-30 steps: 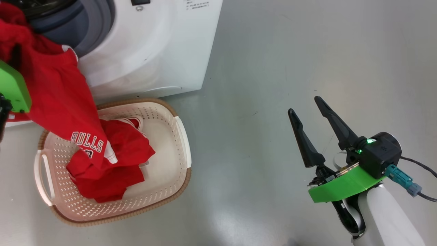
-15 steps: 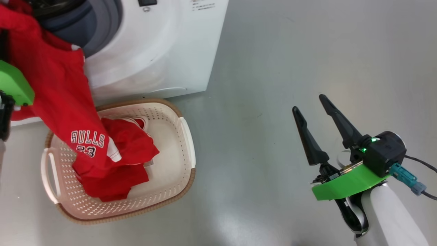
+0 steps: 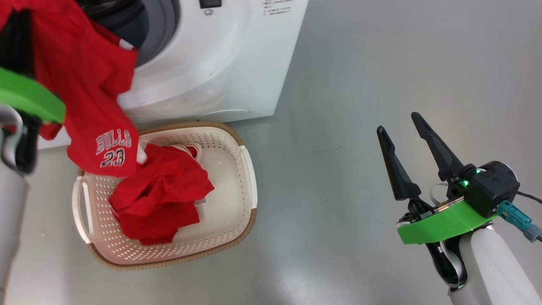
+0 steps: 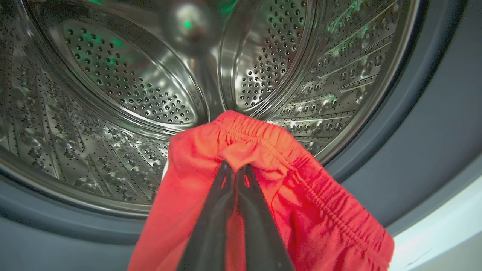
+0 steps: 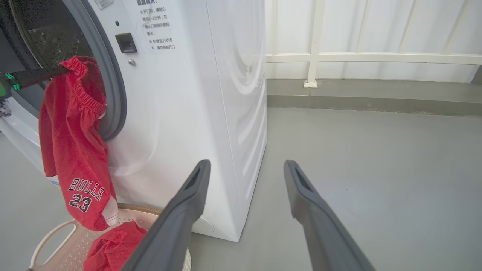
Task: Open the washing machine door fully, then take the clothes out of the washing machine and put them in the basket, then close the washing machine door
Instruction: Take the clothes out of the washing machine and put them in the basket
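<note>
pinching clothes (image 4: 301,195) by waistband in left claw (image 4: 235,167), with right claw (image 3: 398,123) spread idle. might snag on gasket (image 5: 115,94) or miss basket (image 3: 247,178).

Laundry corner, likely a utility area or balcony. White front-loading washing machine (image 5: 226,94) stands on bare grey painted floor (image 5: 376,158) (Chinese-text sticker (image 5: 160,28) on its front), cream basket (image 3: 186,126) at its foot. Behind: low kerb (image 5: 357,96), white rail (image 5: 357,57), pale panelling (image 5: 376,26).

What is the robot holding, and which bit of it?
The left gripper has its fingers pinched shut on the elastic waistband of the red shorts, at the washing machine opening. The right gripper is open, holding nothing.
</note>
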